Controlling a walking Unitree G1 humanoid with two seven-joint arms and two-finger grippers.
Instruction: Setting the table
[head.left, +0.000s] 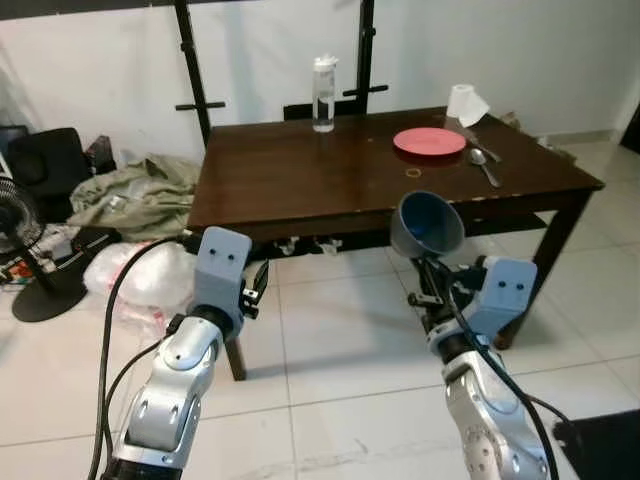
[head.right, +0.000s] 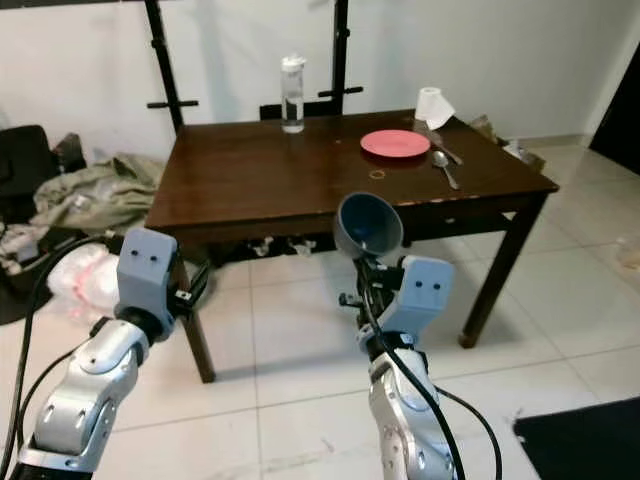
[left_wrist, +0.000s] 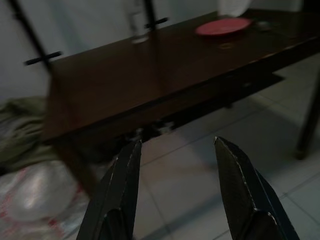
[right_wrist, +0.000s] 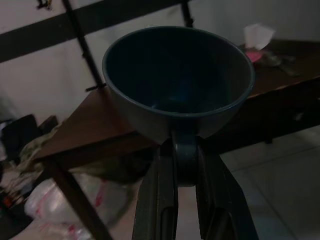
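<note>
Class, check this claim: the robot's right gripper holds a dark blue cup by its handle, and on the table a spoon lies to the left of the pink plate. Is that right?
Not quite. The right gripper does hold the dark blue cup by its handle, but the spoon lies to the right of the pink plate on the table, as the left eye view shows.

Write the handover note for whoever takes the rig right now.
Right end effector: shut on the blue cup, held in the air short of the table.
Left end effector: open, holding nothing, raised beside the table's near corner.
On the table: pink plate, spoon just right of it, tissue roll behind, water bottle at the back edge.
Done: plate and spoon set.
Left: place the cup, probably near the plate.
</note>
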